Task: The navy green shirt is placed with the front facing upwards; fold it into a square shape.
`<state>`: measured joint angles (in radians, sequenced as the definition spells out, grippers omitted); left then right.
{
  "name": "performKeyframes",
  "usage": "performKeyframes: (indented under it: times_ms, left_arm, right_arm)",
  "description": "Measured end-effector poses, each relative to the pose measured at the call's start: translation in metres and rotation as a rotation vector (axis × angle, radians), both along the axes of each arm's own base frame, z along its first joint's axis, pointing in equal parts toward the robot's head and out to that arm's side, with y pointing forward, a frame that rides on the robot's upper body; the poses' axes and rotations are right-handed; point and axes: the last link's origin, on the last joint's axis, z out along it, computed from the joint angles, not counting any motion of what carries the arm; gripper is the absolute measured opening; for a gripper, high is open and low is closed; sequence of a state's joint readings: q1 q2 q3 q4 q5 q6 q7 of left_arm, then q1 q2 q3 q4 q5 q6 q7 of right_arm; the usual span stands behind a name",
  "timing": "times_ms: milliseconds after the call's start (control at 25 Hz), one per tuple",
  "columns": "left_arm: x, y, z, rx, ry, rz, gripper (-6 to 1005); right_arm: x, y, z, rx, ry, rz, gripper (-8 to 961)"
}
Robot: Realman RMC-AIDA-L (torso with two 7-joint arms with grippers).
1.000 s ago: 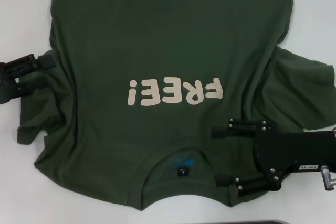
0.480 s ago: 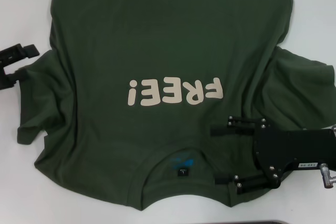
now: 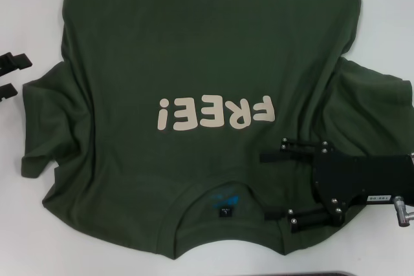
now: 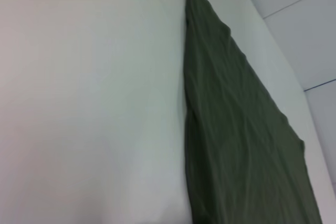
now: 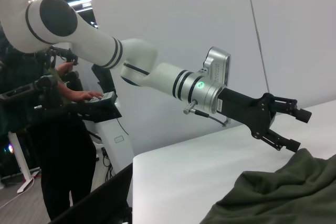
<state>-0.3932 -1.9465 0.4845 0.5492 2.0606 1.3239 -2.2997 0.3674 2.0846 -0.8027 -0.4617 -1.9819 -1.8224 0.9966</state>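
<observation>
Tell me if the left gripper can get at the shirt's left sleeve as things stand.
Probably yes. The left gripper is open at the table's left edge, just off the sleeve, with only bare table between them. The right gripper hovers over the shirt near the collar, well out of the way.

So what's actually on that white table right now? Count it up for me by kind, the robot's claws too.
Dark olive-green cotton T-shirt with cream "FREE!" lettering: 1
Black robot grippers: 2, both open, the left gripper off the sleeve at the table's edge, the right gripper over the shirt near the collar
Total: 3
</observation>
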Motion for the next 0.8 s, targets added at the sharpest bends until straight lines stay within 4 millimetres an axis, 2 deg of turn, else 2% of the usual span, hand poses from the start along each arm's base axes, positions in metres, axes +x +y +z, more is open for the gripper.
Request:
performKeyframes:
  times_ms: [800]
  left_arm:
    - [0.0006,0.005,-0.0077,-0.046,0.021,0.033,933]
  right_arm:
    - [-0.0015,0.0058,0.0009,0.005,-0.01,-0.001,923]
